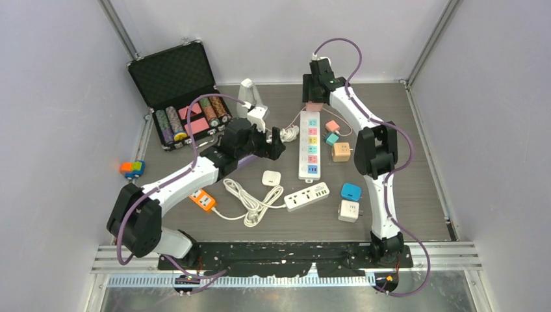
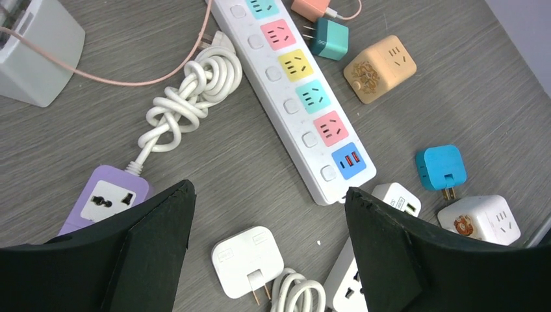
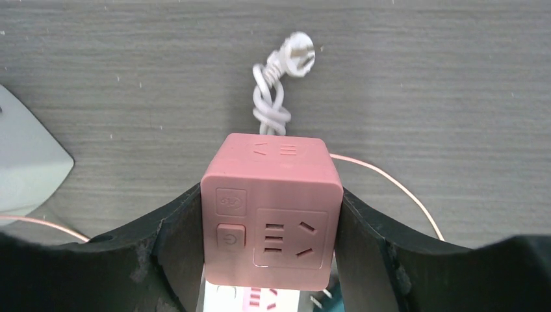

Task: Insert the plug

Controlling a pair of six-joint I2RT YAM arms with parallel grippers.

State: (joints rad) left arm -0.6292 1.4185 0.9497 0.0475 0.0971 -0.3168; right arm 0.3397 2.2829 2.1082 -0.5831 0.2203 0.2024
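Right fingers (image 3: 162, 260) pinch pink cube (image 3: 271, 208) — prongs hidden (strip (image 3: 250, 298) barely peeks below).

We count four power strips: the long white strip (image 1: 310, 144), the short white strip (image 1: 307, 196), the orange strip (image 1: 202, 199) and the purple strip (image 2: 107, 198). We also count three big cubes, the pink cube (image 3: 271, 211), the tan cube (image 1: 340, 151) and the white cube (image 1: 348, 210), and one black case (image 1: 172, 71).
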